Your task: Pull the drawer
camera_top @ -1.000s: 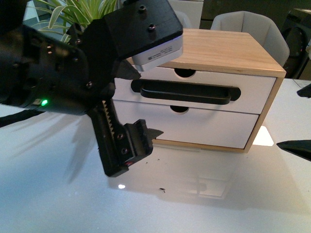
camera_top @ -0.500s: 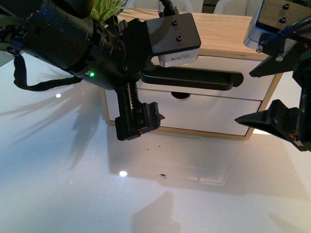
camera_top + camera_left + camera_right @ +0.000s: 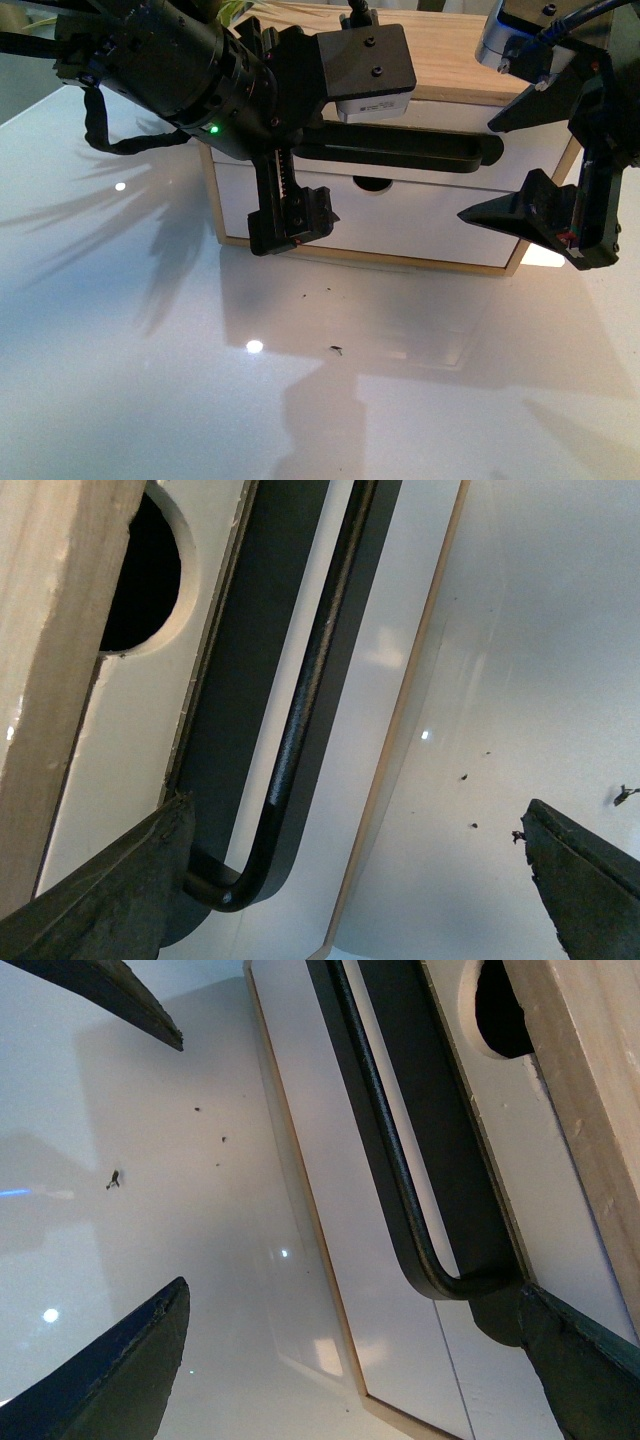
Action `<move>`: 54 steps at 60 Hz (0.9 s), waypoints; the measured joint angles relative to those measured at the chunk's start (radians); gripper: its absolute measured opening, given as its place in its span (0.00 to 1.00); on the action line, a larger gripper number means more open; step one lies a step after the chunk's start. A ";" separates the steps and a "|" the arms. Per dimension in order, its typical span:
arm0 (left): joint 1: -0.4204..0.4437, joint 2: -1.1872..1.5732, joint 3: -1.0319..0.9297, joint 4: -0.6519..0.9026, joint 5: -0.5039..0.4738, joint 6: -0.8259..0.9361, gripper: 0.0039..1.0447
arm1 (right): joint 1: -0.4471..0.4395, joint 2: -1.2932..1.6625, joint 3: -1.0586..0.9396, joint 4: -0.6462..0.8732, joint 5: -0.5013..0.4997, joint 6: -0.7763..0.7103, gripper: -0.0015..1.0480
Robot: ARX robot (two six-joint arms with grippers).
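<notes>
Now left gripper [image 3: 320,180] and right gripper [image 3: 480,170] hang open astride the handle [image 3: 400,150]; next I'd clamp and pull the drawer [image 3: 440,112].

Drawer [image 3: 450,118]: upper of two, white front, long black bar handle [image 3: 400,150], round notch [image 3: 140,570] at top edge; was fully shut.

L arm [image 3: 170,70] reached in from upper left, green LED [image 3: 213,129] lit near the wrist. L gripper [image 3: 312,180] was spread wide, fingers one above the other, toothed rail [image 3: 283,185] showing btwn them, nothing held. R arm [image 3: 600,90] hung in from upper right. R gripper [image 3: 480,170] was likewise spread wide, tips pointing toward the L one, nothing held. Both wrist views showed the fingertips far apart: L [image 3: 345,890], R [image 3: 350,1300].
</notes>
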 joint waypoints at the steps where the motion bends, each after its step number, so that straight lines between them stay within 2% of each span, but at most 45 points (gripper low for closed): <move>1: 0.001 0.002 0.002 -0.003 -0.001 0.002 0.93 | 0.000 0.000 0.000 0.000 -0.002 0.000 0.91; 31: 0.009 0.035 0.043 -0.087 0.039 0.032 0.93 | 0.020 0.088 0.070 0.010 -0.017 0.010 0.91; 54: 0.009 0.046 0.043 -0.073 0.040 0.042 0.93 | 0.055 0.168 0.113 0.034 -0.003 0.029 0.91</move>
